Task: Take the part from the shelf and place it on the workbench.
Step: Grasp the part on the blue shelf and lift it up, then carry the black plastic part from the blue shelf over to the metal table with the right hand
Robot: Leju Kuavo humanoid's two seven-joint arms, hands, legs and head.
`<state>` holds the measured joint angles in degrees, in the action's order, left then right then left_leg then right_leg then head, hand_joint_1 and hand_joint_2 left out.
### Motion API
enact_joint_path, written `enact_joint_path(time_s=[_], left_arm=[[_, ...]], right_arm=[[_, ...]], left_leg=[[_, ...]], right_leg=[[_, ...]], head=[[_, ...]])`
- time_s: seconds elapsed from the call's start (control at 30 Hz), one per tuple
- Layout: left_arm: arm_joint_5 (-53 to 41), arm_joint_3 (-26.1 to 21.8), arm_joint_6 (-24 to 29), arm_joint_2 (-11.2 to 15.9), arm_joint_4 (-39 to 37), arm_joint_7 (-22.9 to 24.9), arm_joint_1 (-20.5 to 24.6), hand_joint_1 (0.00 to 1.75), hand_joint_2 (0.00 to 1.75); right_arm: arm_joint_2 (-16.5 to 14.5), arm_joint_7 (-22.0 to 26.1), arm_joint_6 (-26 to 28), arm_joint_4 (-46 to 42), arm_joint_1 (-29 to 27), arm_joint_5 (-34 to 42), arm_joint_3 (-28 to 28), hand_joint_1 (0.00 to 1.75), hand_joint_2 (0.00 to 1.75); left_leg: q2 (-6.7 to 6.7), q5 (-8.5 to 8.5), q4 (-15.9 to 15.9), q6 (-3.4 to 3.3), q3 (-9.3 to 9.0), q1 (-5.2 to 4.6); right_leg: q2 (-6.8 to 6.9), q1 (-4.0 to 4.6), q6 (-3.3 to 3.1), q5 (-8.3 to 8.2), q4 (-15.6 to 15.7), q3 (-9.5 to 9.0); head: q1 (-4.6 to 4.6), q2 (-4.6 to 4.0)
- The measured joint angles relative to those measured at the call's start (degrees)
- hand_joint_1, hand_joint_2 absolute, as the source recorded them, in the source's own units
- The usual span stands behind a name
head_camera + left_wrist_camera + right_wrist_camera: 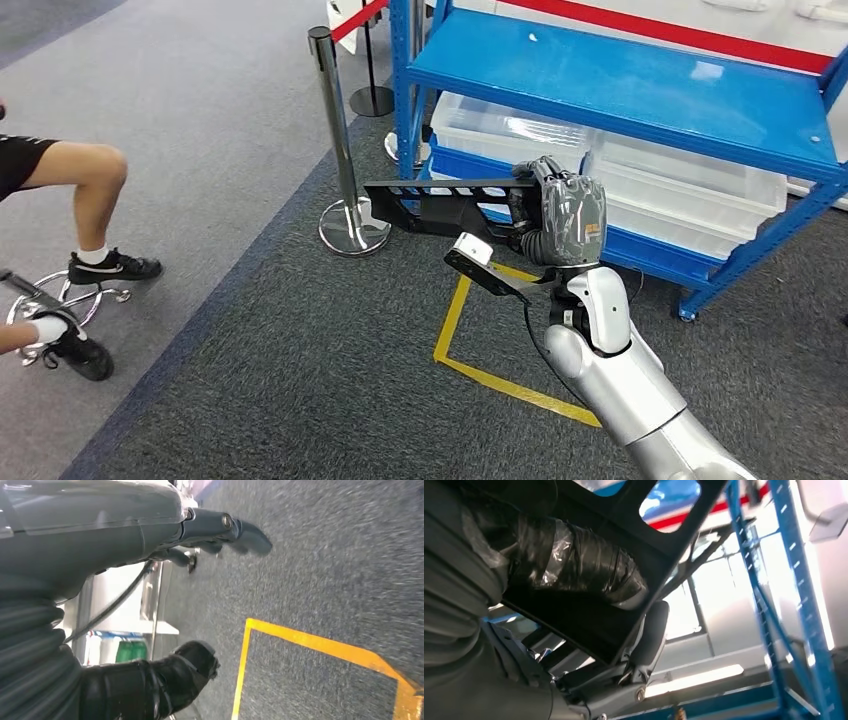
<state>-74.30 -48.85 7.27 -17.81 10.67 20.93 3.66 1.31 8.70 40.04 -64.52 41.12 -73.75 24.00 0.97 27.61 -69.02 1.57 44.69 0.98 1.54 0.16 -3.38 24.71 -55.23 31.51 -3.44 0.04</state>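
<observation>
- Head view: even, bright indoor light from overhead. Soft, short shadow under the stanchion base (352, 228). A pale glare patch sits on the blue shelf (640, 85). Focus is sharp; straight lines bow slightly toward the edges.
- Left wrist view: the carpet (340, 560) is smeared by motion blur; the near grey cover (85, 525) carries a white sheen and is soft.
- Right wrist view: strongly backlit. Bright panels behind the blue upright (799, 595) blow out to white, the near black part (589, 625) falls into shadow, and the tape shows glints.
</observation>
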Motion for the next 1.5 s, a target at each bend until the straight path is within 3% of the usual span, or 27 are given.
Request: enact_joint_path(time_s=[0.07, 0.13, 0.17, 0.23, 0.27, 0.33, 0.37, 0.43, 0.5, 0.53, 0.57, 0.63, 0.7, 0.77, 0.83, 0.87, 0.9, 1.0, 1.03, 1.1, 1.17, 1.23, 1.27, 1.33, 1.4, 1.47, 1.5], left_arm=[[0.04, -0.12, 0.03, 0.02, 0.00, -0.01, 0.04, 0.00, 1.75], [0.07, -0.21, 0.05, 0.10, 0.00, -0.01, 0.08, 0.00, 1.75], [0.07, -0.25, 0.07, 0.14, 0.00, -0.01, 0.19, 0.00, 1.75], [0.08, -0.31, 0.09, 0.17, 0.00, -0.02, 0.40, 0.00, 1.75], [0.09, -0.34, 0.10, 0.17, 0.00, -0.02, 0.41, 0.00, 1.75], [0.10, -0.40, 0.11, 0.18, 0.00, -0.02, 0.19, 0.00, 1.75], [0.10, -0.44, 0.10, 0.18, 0.00, -0.01, 0.10, 0.00, 1.75], [0.11, -0.52, 0.12, 0.19, 0.00, 0.01, 0.11, 0.00, 1.75], [0.14, -0.56, 0.14, 0.22, 0.00, -0.02, 0.19, 0.00, 1.75], [0.19, -0.57, 0.14, 0.22, 0.00, -0.03, 0.19, 0.00, 1.75], [0.25, -0.59, 0.13, 0.22, 0.00, -0.03, 0.17, 0.00, 1.75], [0.40, -0.68, 0.09, 0.21, 0.00, 0.00, 0.14, 0.00, 1.75], [0.52, -0.78, 0.02, 0.11, 0.00, 0.01, 0.19, 0.00, 1.75], [0.61, -0.93, -0.04, 0.01, 0.00, 0.01, 0.22, 0.00, 1.75], [0.71, -1.19, -0.07, -0.01, -0.01, 0.01, 0.02, 0.00, 1.75], [0.74, -1.33, -0.07, -0.02, -0.02, 0.02, -0.07, 0.00, 1.75], [0.77, -1.44, -0.08, -0.02, -0.02, 0.02, -0.14, 0.00, 1.75], [0.90, -1.58, -0.10, -0.01, -0.02, -0.04, -0.05, 0.00, 1.75], [0.94, -1.60, -0.10, -0.01, -0.02, -0.08, -0.03, 0.00, 1.75], [1.01, -1.68, -0.11, 0.00, -0.02, -0.11, -0.04, 0.00, 1.75], [1.08, -1.75, -0.12, -0.01, -0.02, -0.13, 0.01, 0.00, 1.75], [1.10, -1.79, -0.11, 0.01, -0.02, -0.16, 0.18, 0.00, 1.75], [1.10, -1.81, -0.12, 0.02, -0.02, -0.18, 0.27, 0.00, 1.75], [1.10, -1.90, -0.15, 0.02, -0.02, -0.18, 0.24, 0.00, 1.75], [1.10, -2.00, -0.16, 0.01, -0.02, -0.15, 0.18, 0.00, 1.75], [1.10, -2.06, -0.17, 0.01, -0.02, -0.11, 0.26, 0.00, 1.75], [1.10, -2.08, -0.18, 0.01, -0.02, -0.10, 0.33, 0.00, 1.75]], right_arm=[[-0.01, -0.07, -0.02, 0.39, 0.08, 0.01, 0.23, 1.75, 1.75], [-0.02, -0.11, -0.02, 0.67, 0.28, 0.01, 0.50, 1.75, 1.75], [0.00, -0.14, -0.01, 0.72, 0.47, 0.01, 0.60, 1.75, 1.75], [0.03, -0.17, -0.01, 0.76, 0.85, 0.04, 0.75, 1.75, 1.75], [0.02, -0.19, -0.02, 0.81, 0.93, 0.07, 0.84, 1.75, 1.75], [-0.07, -0.20, -0.04, 1.09, 0.90, 0.11, 1.04, 1.75, 1.75], [-0.10, -0.20, -0.05, 1.26, 0.87, 0.13, 1.12, 1.75, 1.75], [-0.04, -0.21, -0.05, 1.56, 0.83, 0.14, 1.17, 1.75, 1.75], [0.08, -0.32, -0.04, 1.86, 0.80, 0.16, 1.21, 1.75, 1.75], [0.13, -0.41, -0.05, 2.02, 0.79, 0.17, 1.28, 1.75, 1.75], [0.14, -0.50, -0.09, 2.15, 0.79, 0.19, 1.37, 1.75, 1.75], [0.16, -0.73, -0.36, 2.23, 0.92, 0.25, 1.62, 1.75, 1.75], [0.38, -0.98, -0.80, 2.05, 1.17, 0.38, 1.78, 1.75, 1.75], [0.83, -1.19, -1.15, 1.82, 1.36, 0.60, 1.87, 1.75, 1.75], [1.20, -1.45, -1.49, 1.72, 1.51, 0.87, 1.96, 1.75, 1.75], [1.31, -1.57, -1.71, 1.64, 1.57, 0.96, 2.01, 1.75, 1.75], [1.48, -1.67, -1.93, 1.48, 1.56, 1.04, 2.04, 1.75, 1.75], [2.60, -1.93, -2.43, 0.76, 1.36, 1.19, 2.11, 1.75, 1.75], [3.09, -2.03, -2.62, 0.46, 1.22, 1.24, 2.11, 1.75, 1.75], [4.07, -2.13, -2.92, -0.33, 0.91, 1.28, 2.13, 1.75, 1.75], [4.89, -2.16, -3.00, -1.25, 0.75, 1.30, 2.15, 1.75, 1.75], [5.67, -2.18, -3.00, -2.05, 0.72, 1.31, 2.16, 1.75, 1.75], [5.95, -2.19, -3.01, -2.34, 0.68, 1.32, 2.17, 1.75, 1.75], [6.22, -2.18, -3.04, -2.65, 0.58, 1.32, 2.22, 1.75, 1.75], [6.52, -2.18, -3.08, -2.80, 0.45, 1.32, 2.25, 1.75, 1.75], [6.98, -2.18, -3.10, -2.92, 0.28, 1.32, 2.25, 1.75, 1.75], [7.17, -2.18, -3.11, -2.98, 0.17, 1.32, 2.25, 1.75, 1.75]], left_leg=[[-0.69, -0.74, -4.19, 1.05, -0.65, 0.80], [-1.95, -3.05, -1.45, 2.04, -4.78, 1.47], [-3.10, -2.55, 2.17, 2.40, -7.89, 1.46], [-4.66, -0.53, 7.82, 1.67, -11.80, 1.05], [-4.57, 0.13, 9.14, 0.89, -12.23, 0.66], [-3.57, -0.77, 9.58, -0.94, -11.34, 0.46], [-3.10, -1.47, 9.84, -1.70, -10.87, 0.45], [-2.21, -3.03, 10.25, -2.82, -9.65, 0.51], [-0.92, -4.48, 10.29, -3.28, -7.95, 0.20], [-0.15, -5.17, 10.27, -3.35, -7.10, 0.01], [0.61, -5.82, 10.25, -3.35, -6.30, -0.16], [2.16, -7.16, 10.23, -3.26, -4.86, -0.36], [3.54, -8.52, 10.34, -2.94, -3.78, -0.40], [4.79, -9.95, 10.96, -2.28, -3.37, -0.19], [5.90, -11.26, 11.95, -1.46, -3.20, -0.02], [5.38, -10.80, 11.83, -1.19, -2.82, -0.14], [4.19, -9.16, 10.61, -0.98, -2.20, -0.24], [0.05, -0.87, 0.54, -0.52, 0.53, -0.16], [-0.40, 0.36, -2.85, -0.32, 0.91, -0.02], [-0.83, -0.56, -4.98, -0.05, -0.74, 0.21], [-2.23, -1.89, 0.36, -0.27, -6.19, 0.13], [-4.42, -0.68, 7.56, -1.08, -11.46, -0.56], [-4.99, 0.07, 9.66, -1.58, -12.62, -0.93], [-4.14, -0.63, 10.86, -2.61, -12.56, -1.19], [-3.13, -2.20, 11.74, -3.49, -11.88, -0.95], [-2.33, -3.70, 12.13, -4.04, -10.83, -0.73], [-1.88, -4.26, 12.13, -4.18, -10.18, -0.72]], right_leg=[[2.00, -0.32, 0.66, -0.89, -0.86, 2.04], [3.66, -0.69, 1.38, -1.44, -2.33, 4.17], [4.36, -0.78, 1.80, -1.58, -3.26, 5.22], [5.61, -0.76, 2.69, -1.93, -4.62, 6.55], [6.22, -0.80, 3.19, -2.27, -4.82, 6.85], [6.66, -1.07, 4.14, -2.76, -4.66, 6.94], [5.51, -1.32, 4.51, -1.77, -5.18, 7.23], [1.61, -1.56, 4.85, 3.12, -9.36, 8.56], [-0.94, -1.38, 4.70, 8.38, -16.44, 10.05], [-1.34, -1.20, 4.50, 9.42, -18.98, 10.13], [-1.52, -1.02, 4.21, 9.30, -19.83, 9.43], [-2.35, -0.60, 3.30, 6.79, -15.30, 4.92], [-4.83, -0.33, 2.38, 5.85, -7.49, -0.40], [-6.23, -0.08, 2.04, 5.97, -3.78, -2.30], [-4.95, -0.11, 1.84, 4.70, -3.07, -2.04], [-4.10, -0.22, 1.54, 3.98, -2.56, -1.84], [-3.17, -0.34, 1.13, 3.13, -2.08, -1.46], [-0.51, -0.15, 0.45, 1.21, -1.87, 0.49], [0.41, -0.08, 0.52, 0.74, -2.12, 1.35], [2.17, 0.03, 0.67, -0.05, -2.83, 3.20], [3.63, 0.11, 0.99, -0.64, -3.70, 4.86], [4.91, 0.23, 1.52, -1.16, -4.34, 5.73], [5.53, 0.22, 1.84, -1.44, -4.41, 5.82], [6.54, 0.13, 2.53, -2.06, -4.18, 5.83], [3.99, -0.15, 3.30, -0.11, -5.29, 6.32], [0.10, -0.39, 3.78, 4.66, -8.97, 7.35], [-0.79, -0.41, 3.82, 7.13, -11.65, 7.94]], head=[[-0.02, 0.00], [-0.07, 0.00], [-0.29, 0.00], [-0.56, 0.01], [-0.68, 0.01], [-0.62, 0.00], [-0.58, 0.00], [-0.38, 0.00], [-0.29, 0.00], [-0.30, 0.00], [-0.31, 0.00], [-0.32, 0.00], [-0.41, 0.01], [-0.45, 0.01], [-0.41, 0.00], [-0.50, 0.00], [-0.77, 0.00], [-1.54, 0.00], [-1.57, 0.00], [-1.61, 0.00], [-1.68, 0.01], [-1.70, 0.01], [-1.74, 0.01], [-1.79, 0.01], [-1.80, 0.00], [-1.79, 0.00], [-1.79, 0.00]])
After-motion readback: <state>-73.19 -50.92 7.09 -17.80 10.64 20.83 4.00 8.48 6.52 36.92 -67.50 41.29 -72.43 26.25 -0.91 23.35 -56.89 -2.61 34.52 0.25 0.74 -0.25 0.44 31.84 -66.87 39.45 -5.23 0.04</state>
